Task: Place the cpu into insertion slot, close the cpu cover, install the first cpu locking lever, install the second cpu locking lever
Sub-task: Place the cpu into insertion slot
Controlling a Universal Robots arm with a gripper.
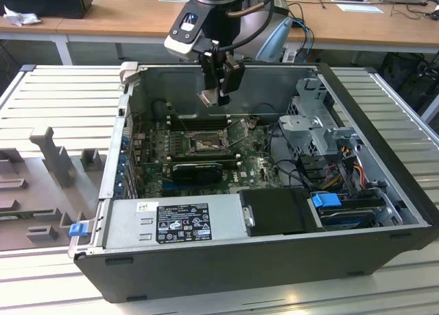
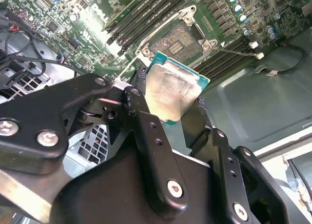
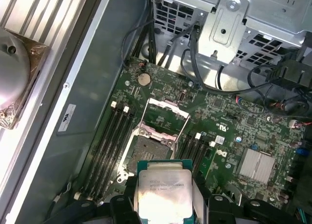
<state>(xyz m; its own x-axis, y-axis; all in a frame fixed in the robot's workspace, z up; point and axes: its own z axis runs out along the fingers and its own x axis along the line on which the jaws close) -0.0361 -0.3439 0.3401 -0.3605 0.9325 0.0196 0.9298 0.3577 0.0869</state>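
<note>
- Jaws: gripper [image 2: 168,104] is clamped on the cpu [image 2: 175,87], one black finger on each of two opposite edges. The pale metal face is turned toward the second wrist cam.
- Position: in the exterior view the cpu [image 1: 209,97] hangs at upper centre of the frame, over the open computer case [image 1: 226,267]. It is well above the insertion slot [image 1: 204,145] at mid-frame and not yet seated.
- Handling (judged): the chip looks light, stiff and flat, and the smooth lid is prob. slippery. Underside contacts and socket pins are likely fragile, so an edge grip such as this one suits it, w/ no load on the contact field.
- Socket: the brownish-gold field of the insertion slot [image 3: 148,153] lies exposed. The cpu cover [image 3: 168,114] stands swung open just beyond it.
- Surroundings: black memory slots [image 3: 109,136] run alongside the socket on the green board [image 3: 229,121].
- Hidden / unclear: the cpu underside is not seen. In the first wrist view the near edge of the cpu [image 3: 163,194] is cut off by the frame edge and the fingers. Any orientation mark or notch can't be made out. Thin rods by the socket may be the locking levers, but I cannot tell which is which or how they sit.
</note>
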